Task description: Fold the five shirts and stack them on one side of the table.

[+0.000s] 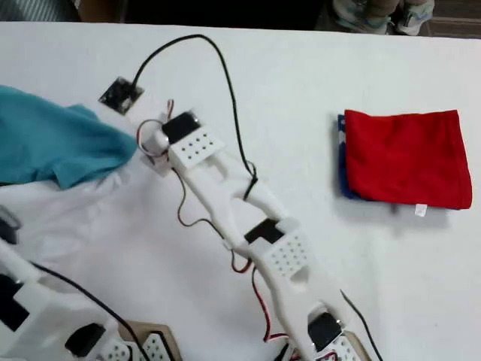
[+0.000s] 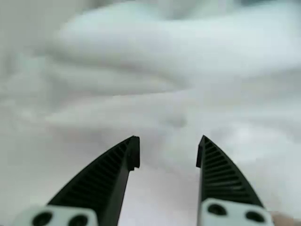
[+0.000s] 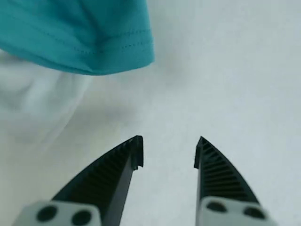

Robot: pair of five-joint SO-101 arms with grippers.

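Observation:
A teal shirt lies bunched at the table's left, partly on top of a spread white shirt. A folded red shirt sits on a folded blue one at the right side. My right gripper is open just above the table, beside the teal shirt's hem and the white shirt's edge. It holds nothing. My left gripper is open low over the rumpled white shirt, nothing between its fingers. The left arm stands at the front left corner.
The right arm stretches diagonally across the table's middle. A small black board with a black cable is mounted at the arm's gripper end. Bare white table separates the arms from the folded stack.

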